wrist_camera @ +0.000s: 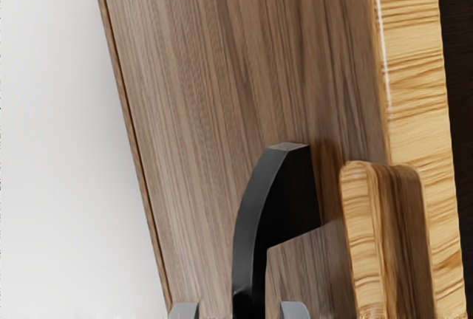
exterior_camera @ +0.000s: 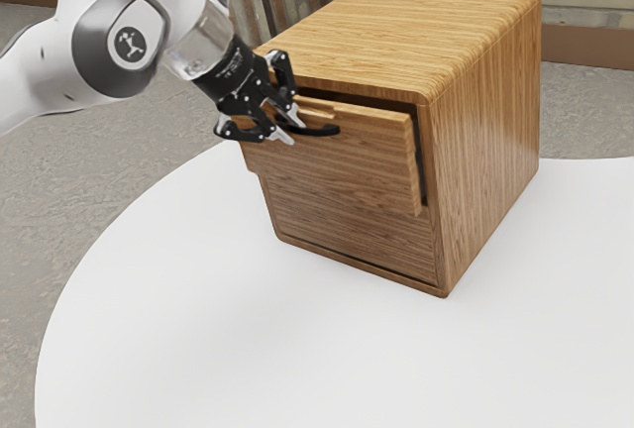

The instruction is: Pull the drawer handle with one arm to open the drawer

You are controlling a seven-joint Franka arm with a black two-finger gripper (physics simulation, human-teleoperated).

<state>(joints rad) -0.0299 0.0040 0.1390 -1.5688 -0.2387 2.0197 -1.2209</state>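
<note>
Wooden cabinet [exterior_camera: 485, 131] standing on a white round tabletop [exterior_camera: 248, 329], with the arm [exterior_camera: 89, 52] entering from the exterior view's upper left. The upper drawer [exterior_camera: 347, 165] is partly drawn out: its front panel stands proud of the cabinet's face, and a dark gap shows along the edge toward the exterior view's right. The panel below it [exterior_camera: 357, 235] sits flush.

The black end effector [exterior_camera: 285, 123] is at the drawer's upper corner nearest the arm, its fingers pointing toward the drawer front. The black drawer handle [exterior_camera: 315, 132] projects from that front and runs from the fingers toward the exterior view's right, so the end effector meets it at its near end.

In the wrist view the handle [wrist_camera: 270, 215] rises as a curved black bar from the drawer front [wrist_camera: 222, 97] and passes between the two grey fingertips [wrist_camera: 185, 310]. The fingers stand apart, one on each side of the bar, and a slim gap shows between each tip and the handle; the jaws straddle the bar without clamping it. A paler wooden edge [wrist_camera: 384, 245] lies just beside the handle, and the tabletop [wrist_camera: 59, 149] shows beyond the drawer's far edge
</note>
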